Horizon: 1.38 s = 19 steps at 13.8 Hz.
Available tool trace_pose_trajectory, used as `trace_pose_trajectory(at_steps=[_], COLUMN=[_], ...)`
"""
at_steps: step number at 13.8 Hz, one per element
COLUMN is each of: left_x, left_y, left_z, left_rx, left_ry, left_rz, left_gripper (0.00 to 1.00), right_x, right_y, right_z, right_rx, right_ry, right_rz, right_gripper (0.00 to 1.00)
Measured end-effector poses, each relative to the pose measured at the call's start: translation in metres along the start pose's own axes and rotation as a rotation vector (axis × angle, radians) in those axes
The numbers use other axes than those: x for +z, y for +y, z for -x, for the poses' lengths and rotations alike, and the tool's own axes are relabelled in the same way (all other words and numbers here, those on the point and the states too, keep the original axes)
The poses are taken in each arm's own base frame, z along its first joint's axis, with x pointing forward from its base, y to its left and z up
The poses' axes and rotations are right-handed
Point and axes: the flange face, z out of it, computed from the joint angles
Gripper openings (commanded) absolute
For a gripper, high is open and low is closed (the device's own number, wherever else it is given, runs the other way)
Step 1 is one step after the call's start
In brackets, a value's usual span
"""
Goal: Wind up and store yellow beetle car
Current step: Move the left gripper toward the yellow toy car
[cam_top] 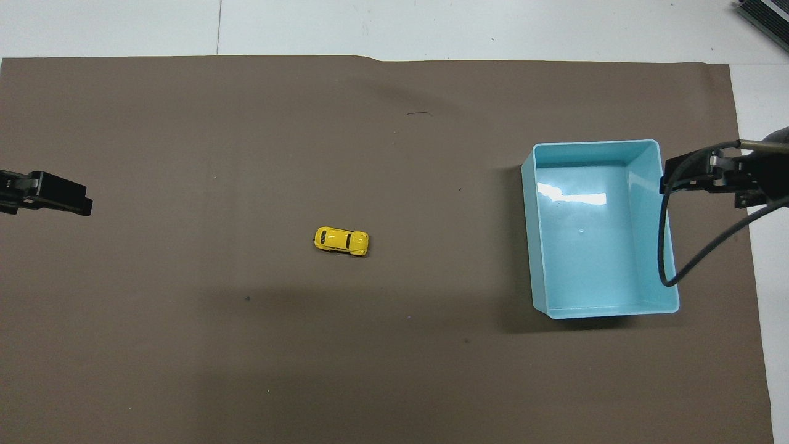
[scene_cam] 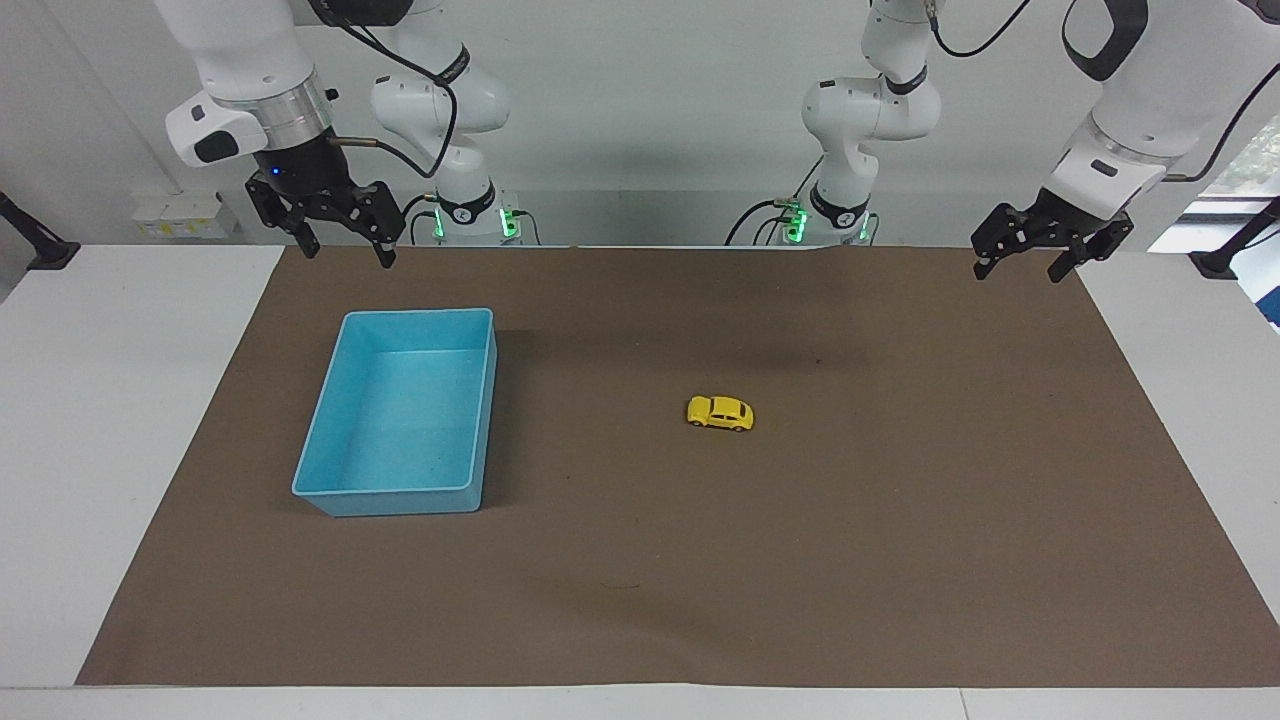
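Note:
The yellow beetle car (scene_cam: 720,412) (cam_top: 341,240) stands on its wheels on the brown mat, near the middle of the table, with nothing touching it. A light blue tray (scene_cam: 330,498) (cam_top: 669,246) sits empty toward the right arm's end. My right gripper (scene_cam: 348,250) hangs open in the air over the mat's end by the right arm, just beside the tray's corner. My left gripper (scene_cam: 1020,270) hangs open above the mat at the left arm's end. Only parts of the left gripper (cam_top: 55,194) and right gripper (cam_top: 709,176) show in the overhead view.
A brown mat (scene_cam: 640,560) (cam_top: 246,370) covers most of the white table (scene_cam: 100,450). A black cable (cam_top: 666,246) from the right arm loops over the tray's rim in the overhead view. Clamp stands (scene_cam: 40,250) sit at the table's ends.

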Motion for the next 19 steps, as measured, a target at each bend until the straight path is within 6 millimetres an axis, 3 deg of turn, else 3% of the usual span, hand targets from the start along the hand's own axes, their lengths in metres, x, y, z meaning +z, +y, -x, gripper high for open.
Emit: trace_pose_trajectory(at_steps=[7, 14, 19], left_x=[0.0, 0.001, 0.014], left_y=[0.004, 0.008, 0.022], left_z=[0.0, -0.001, -0.008], left_rx=[0.06, 0.447, 0.75], left_ry=[0.0, -0.003, -0.02], left_rz=[0.001, 0.001, 0.01], left_gripper=[1.0, 1.0, 1.0], right_x=[-0.001, -0.001, -0.001], right_y=[0.001, 0.0, 0.0], right_z=[0.0, 0.0, 0.0], right_rx=[0.001, 0.001, 0.001], right_ry=[0.0, 0.0, 0.0], right_rz=[-0.004, -0.004, -0.004], right_gripper=[1.0, 1.0, 1.0])
